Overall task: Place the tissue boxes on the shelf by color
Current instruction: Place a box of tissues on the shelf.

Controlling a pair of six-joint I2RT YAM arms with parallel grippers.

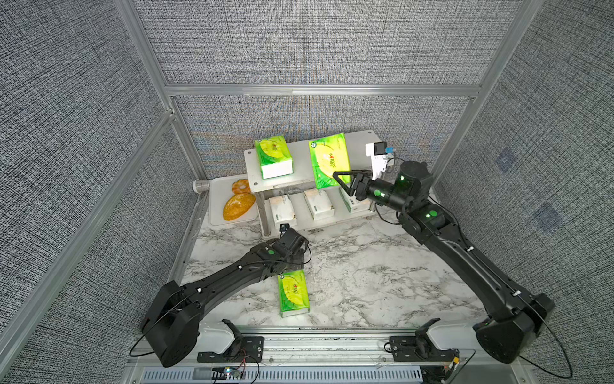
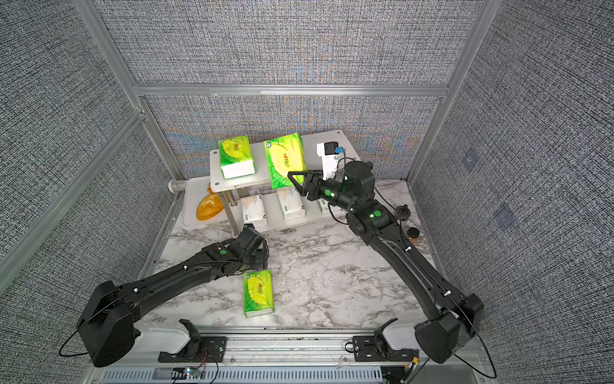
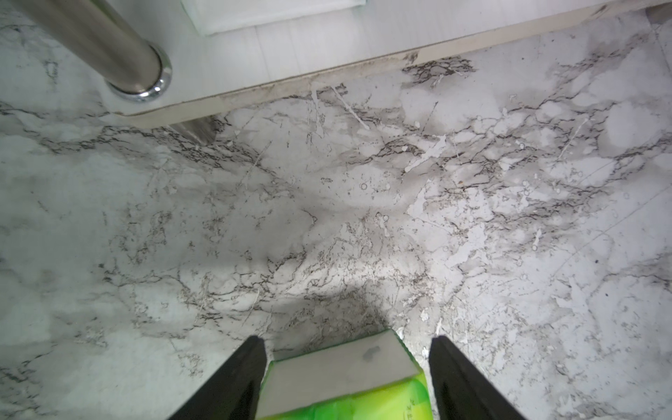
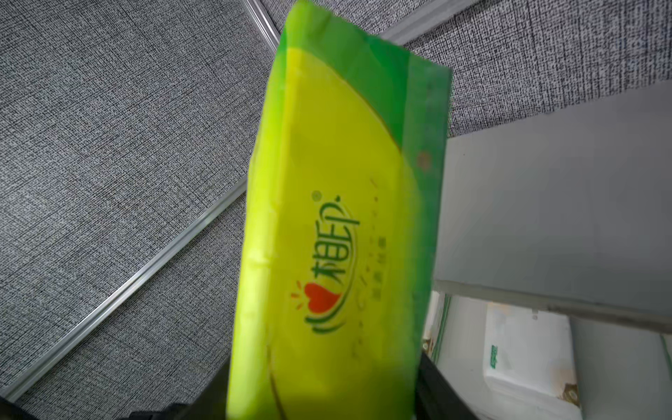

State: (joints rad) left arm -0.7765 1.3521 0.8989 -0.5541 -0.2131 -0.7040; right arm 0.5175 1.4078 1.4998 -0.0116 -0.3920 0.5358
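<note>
A bright green-and-yellow soft tissue pack [image 1: 329, 159] is clamped at its near end by the right jaws. It's held over the top tier of the white two-tier board shelf with chrome legs [image 1: 300, 163], right of the green pack already parked there [image 1: 272, 156]. Greens get grouped up top, since the three white-and-beige packs [image 1: 318, 202] fill the lower tier. Its long axis runs near-to-far, printed face up. The last green pack [image 1: 294, 292] is left lying on the marble surface [image 1: 365, 276], also lengthwise near-to-far. Its far end is straddled by the spread left jaws, though actual contact can't quite be made out.
</note>
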